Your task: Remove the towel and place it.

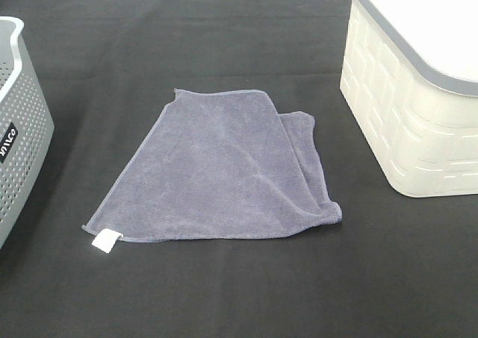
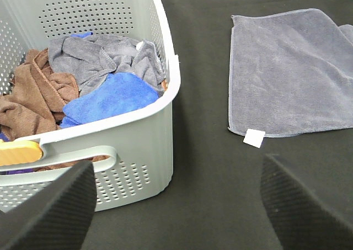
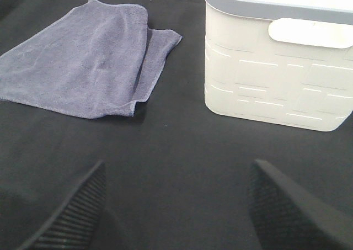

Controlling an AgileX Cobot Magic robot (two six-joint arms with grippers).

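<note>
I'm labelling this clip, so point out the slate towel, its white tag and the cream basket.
towel (image 1: 224,174), exterior high view, middle of the cloth lying flat.
white tag (image 1: 106,240), exterior high view, centre of the tag at the towel's near corner.
cream basket (image 1: 411,121), exterior high view, its patterned side wall.

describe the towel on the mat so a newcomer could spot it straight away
On the black tabletop, look between the grey perforated basket at the left and the cream basket at the right. The slate-purple towel lies flat there, alone, its right side folded over, with a small white tag at its near-left corner.
</note>
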